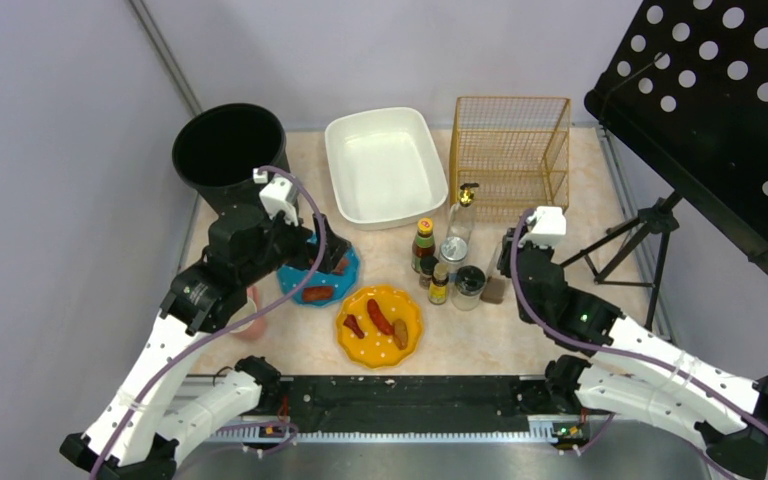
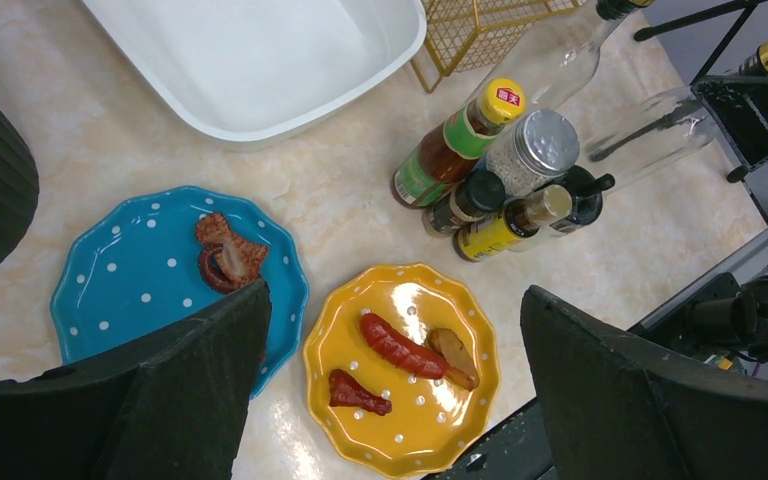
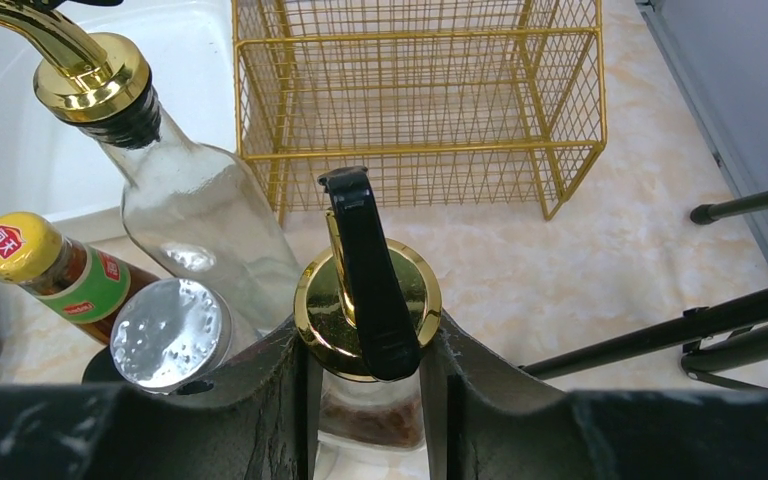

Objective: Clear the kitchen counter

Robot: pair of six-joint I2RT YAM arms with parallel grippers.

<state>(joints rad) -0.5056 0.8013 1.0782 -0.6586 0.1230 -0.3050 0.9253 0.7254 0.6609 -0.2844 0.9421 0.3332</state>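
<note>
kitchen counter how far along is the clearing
Barely begun. Done: nothing; the white basin and wire basket are empty. In hand: the right gripper flanks the gold-capped bottle; the left gripper hangs open above. Left: blue plate and yellow plate with food, and the bottle cluster, all on the kitchen counter.

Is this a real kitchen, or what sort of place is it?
Probably a mock kitchen set up in a lab, not a home. The marbled counter, a sausage on a yellow plate and a sauce bottle say kitchen. The bare walls and tripod say test bench.
</note>
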